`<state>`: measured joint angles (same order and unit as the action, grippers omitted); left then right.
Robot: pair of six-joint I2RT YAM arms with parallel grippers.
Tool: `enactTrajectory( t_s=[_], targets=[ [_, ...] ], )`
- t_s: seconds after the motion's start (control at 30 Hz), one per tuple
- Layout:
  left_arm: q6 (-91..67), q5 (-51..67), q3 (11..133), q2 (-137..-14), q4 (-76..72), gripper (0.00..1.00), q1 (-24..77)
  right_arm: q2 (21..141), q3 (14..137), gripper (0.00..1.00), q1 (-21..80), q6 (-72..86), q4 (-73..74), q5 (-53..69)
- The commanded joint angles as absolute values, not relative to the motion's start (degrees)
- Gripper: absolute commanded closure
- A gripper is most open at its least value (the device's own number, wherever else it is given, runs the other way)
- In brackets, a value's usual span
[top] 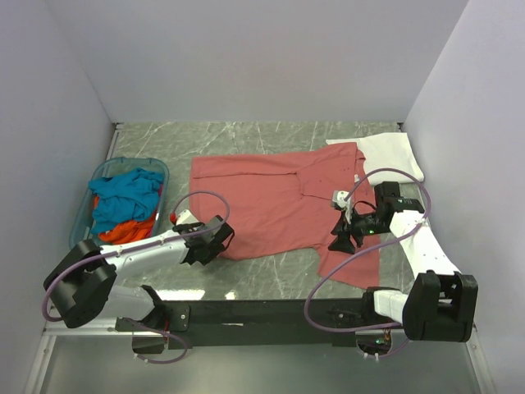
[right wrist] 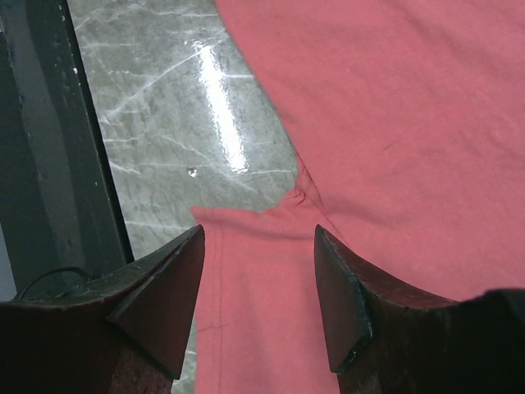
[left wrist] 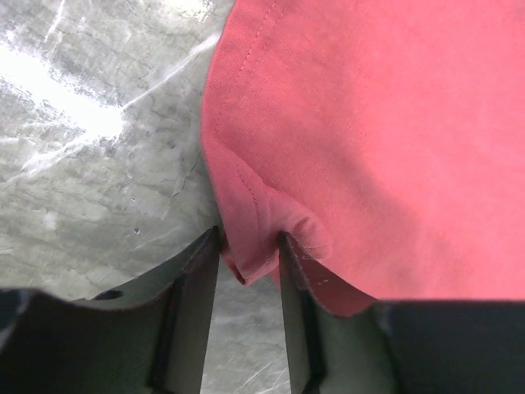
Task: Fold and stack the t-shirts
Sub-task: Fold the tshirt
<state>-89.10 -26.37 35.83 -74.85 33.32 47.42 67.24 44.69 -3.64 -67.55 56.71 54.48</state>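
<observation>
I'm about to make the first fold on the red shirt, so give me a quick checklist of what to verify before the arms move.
1. Left gripper holds a hem corner of the red shirt: not yet, its fingers are still closing on the cloth.
2. Right gripper holds cloth: not ok, it is open over the sleeve seam.
3. Shirt body spread flat: ok.
4. White shirt apart from the red one: not ok, their edges meet.
5. Basket out of the way: ok, it stands apart at the left.
</observation>
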Motion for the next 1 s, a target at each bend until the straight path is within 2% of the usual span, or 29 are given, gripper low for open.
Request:
enactTrajectory(
  t_s=[0.0,0.17,0.23,0.37,0.57,0.8,0.97],
  targets=[
    [-87.9,-27.8,37.1,-74.0,31.9,0.62,47.1,67.6,46.6,0.37,-4.2,-69.0,57.9,56.2],
    [-87.4,-28.5,37.3,-71.6,33.1,0.72,47.1,67.7,46.8,0.37,-4.3,-69.1,58.1,56.1],
    [-86.9,-28.7,37.2,-70.3,34.1,0.73,47.1,67.8,46.9,0.37,-4.3,-69.3,58.2,56.0],
    [-86.4,-28.4,36.2,-65.8,35.8,0.84,47.1,67.9,47.2,0.37,-4.4,-69.2,58.4,55.5],
    [-84.8,-27.7,34.0,-59.9,36.6,0.93,46.9,68.0,47.9,0.38,-4.4,-69.3,59.0,54.8],
    [-81.3,-26.4,32.3,-56.5,35.6,0.98,45.4,66.3,48.4,0.37,-4.4,-72.1,60.5,46.9],
    [-78.5,-24.6,31.8,-53.8,35.9,1.00,44.4,65.7,47.6,0.38,-4.4,-84.2,65.6,36.5]
  ],
)
